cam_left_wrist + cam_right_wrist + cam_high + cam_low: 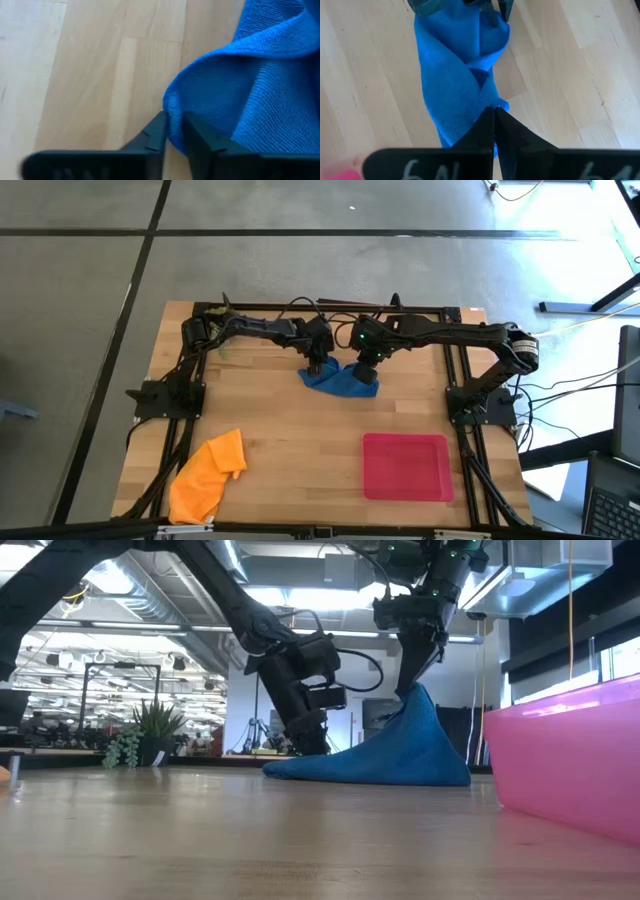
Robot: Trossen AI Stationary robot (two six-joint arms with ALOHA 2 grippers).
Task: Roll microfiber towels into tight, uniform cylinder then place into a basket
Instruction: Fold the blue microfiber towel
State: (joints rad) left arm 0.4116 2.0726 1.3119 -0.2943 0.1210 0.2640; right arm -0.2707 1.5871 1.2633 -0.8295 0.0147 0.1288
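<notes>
— Where is the blue towel (338, 380)?
— Mid-bench, far side. My right hand (494, 116) pinches one corner, lifting it into a peak. My left hand (174, 131) grips its opposite edge against the bench (300, 440).
— And the others?
— Orange towel (208, 475) and red basket (406, 467) lie nearer, well apart.

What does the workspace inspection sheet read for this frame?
Surface: wooden table, black frame around its edges.
Job's things: blue towel bunched at the middle back, one corner lifted into a peak; orange towel crumpled at the front left; red basket at the front right, nothing in it.
Clutter: nothing seen.
Claws: left claw closing on the blue towel's edge at table level; right claw shut on the lifted corner.
Cables: black leads along the back frame; more off the right side.
Surroundings: grey floor; plant behind.
</notes>
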